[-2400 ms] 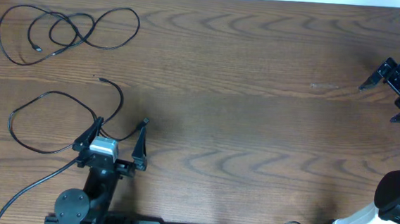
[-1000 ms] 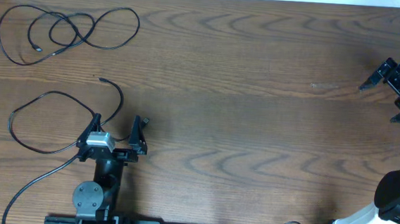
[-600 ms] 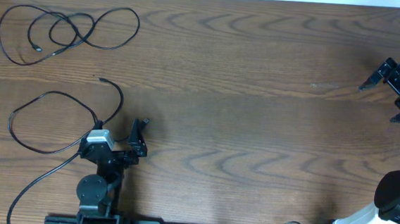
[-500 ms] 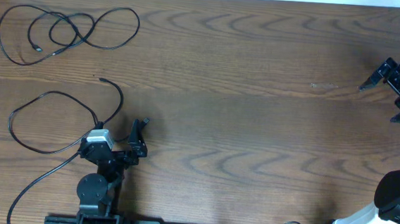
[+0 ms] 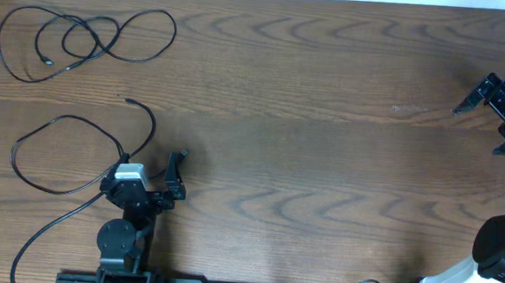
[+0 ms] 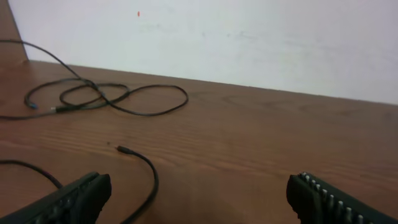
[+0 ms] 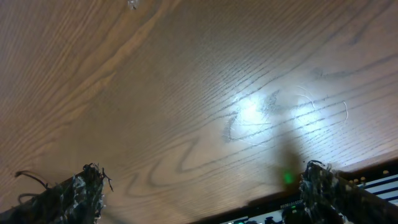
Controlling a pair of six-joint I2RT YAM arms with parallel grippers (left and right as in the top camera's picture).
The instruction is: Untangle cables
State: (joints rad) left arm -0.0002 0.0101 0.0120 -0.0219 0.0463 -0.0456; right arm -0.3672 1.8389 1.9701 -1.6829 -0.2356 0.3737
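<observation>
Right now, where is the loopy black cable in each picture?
Overhead: the loopy black cable sits at the top left.
Left wrist: the cable lies upper left, near the wall.
Right wrist: not in it.
Shared landmark: the other black cable's loose plug, just below the loops in both.
</observation>
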